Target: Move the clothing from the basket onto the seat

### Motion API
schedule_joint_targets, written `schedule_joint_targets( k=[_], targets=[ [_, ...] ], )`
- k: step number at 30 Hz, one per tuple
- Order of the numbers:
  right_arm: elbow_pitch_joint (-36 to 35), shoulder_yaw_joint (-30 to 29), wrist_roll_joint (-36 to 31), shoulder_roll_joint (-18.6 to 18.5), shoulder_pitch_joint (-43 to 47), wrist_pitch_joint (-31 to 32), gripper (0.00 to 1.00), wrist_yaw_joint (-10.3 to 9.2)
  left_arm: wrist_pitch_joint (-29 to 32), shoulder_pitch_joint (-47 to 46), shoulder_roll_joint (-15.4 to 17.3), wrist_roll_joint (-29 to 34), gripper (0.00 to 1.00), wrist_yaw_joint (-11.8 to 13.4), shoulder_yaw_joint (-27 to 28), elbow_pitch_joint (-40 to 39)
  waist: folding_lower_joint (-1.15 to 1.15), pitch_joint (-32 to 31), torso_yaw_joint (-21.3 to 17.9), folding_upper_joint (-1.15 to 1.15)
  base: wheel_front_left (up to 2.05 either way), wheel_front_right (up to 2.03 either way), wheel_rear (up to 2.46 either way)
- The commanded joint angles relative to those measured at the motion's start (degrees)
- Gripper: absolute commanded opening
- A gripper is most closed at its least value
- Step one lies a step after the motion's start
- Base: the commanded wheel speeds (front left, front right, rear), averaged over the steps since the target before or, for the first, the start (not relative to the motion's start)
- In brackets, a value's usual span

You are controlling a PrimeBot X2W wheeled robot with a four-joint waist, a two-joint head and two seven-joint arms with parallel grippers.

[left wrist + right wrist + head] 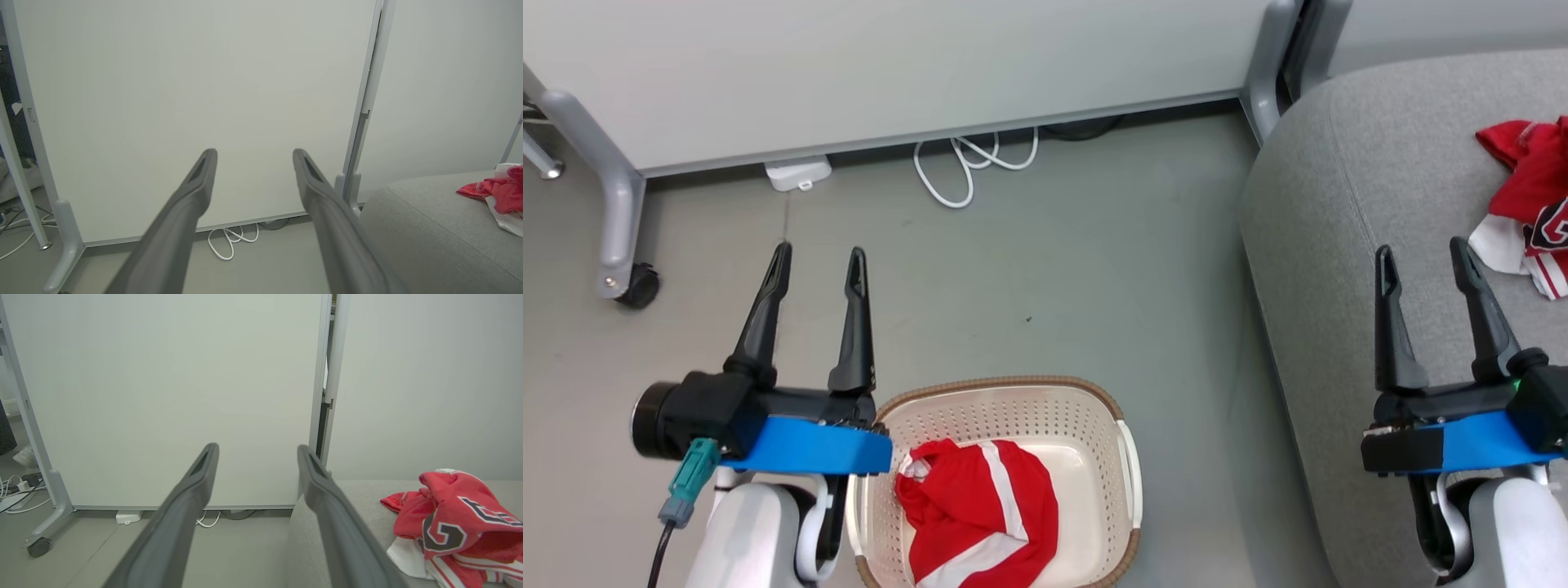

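the left gripper (819,249), fingers apart, should pinch a raised fold of the red white-striped garment (980,506) in the cream perforated basket (1013,412).

The only lettering stands on the red garment (457,498) that lies on the grey seat (367,490) at the right. In the right wrist view, a big black letter with a white outline shows on a near fold of the cloth; it reads as a G, perhaps a C. A second black-and-white letter, on the fold further right, is broken by creases and cannot be read. In the head view, part of one dark letter shows at the picture's right edge.
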Motion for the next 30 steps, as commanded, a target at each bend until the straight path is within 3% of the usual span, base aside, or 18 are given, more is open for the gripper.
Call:
schedule_joint_targets(
  k=[1, 11, 30],
  targets=[
    [0.2, 0.0, -0.2, 0.2, 0.9, 0.0, 1.00, 0.01, -0.1, 0.6, -0.1, 0.3, 1.00, -0.1, 0.2, 0.2, 0.01, -1.0, 0.8, 0.00, 0.00, 0.00, 0.00],
    [2.0, 0.8, -1.0, 0.9, 5.8, 0.0, 1.00, 0.02, -0.1, 6.0, -1.9, 1.6, 1.00, -1.6, 5.0, 1.5, 0.01, -5.4, 2.7, 0.00, 0.00, 0.00, 0.00],
    [4.9, 4.0, 1.2, 1.1, 8.6, 0.0, 1.00, 0.02, -0.2, 8.7, -2.9, 1.8, 1.00, -2.2, 4.9, 2.7, 0.01, -8.0, 4.0, 0.00, 0.00, 0.00, 0.00]
  ],
)
